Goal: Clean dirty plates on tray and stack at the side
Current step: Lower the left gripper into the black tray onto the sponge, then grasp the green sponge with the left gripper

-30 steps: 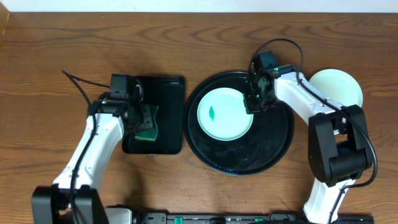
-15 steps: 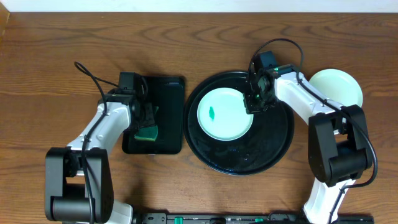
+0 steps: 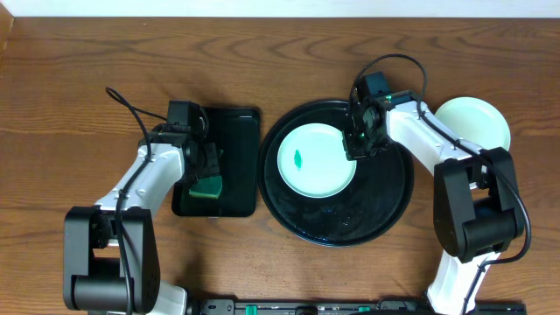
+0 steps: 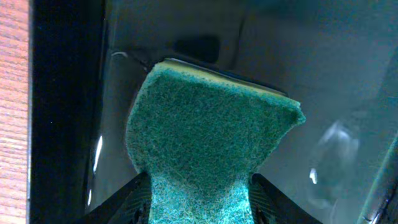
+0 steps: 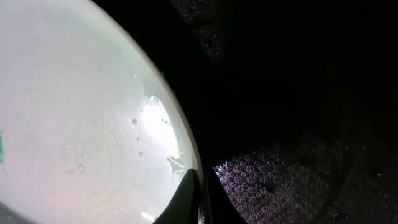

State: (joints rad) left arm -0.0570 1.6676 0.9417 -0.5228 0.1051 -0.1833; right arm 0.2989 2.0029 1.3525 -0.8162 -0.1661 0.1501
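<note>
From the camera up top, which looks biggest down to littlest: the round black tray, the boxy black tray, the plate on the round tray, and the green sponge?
1. Round black tray
2. Rectangular black tray
3. Plate
4. Green sponge, partly covered by the arm, yet clearly the smallest

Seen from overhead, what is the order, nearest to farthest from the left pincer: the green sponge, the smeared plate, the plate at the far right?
1. green sponge: between the left pincer's open fingers, at the rectangular tray.
2. smeared plate: to its right, on the round tray.
3. far-right plate: past that tray, at the right edge of the group.
</note>
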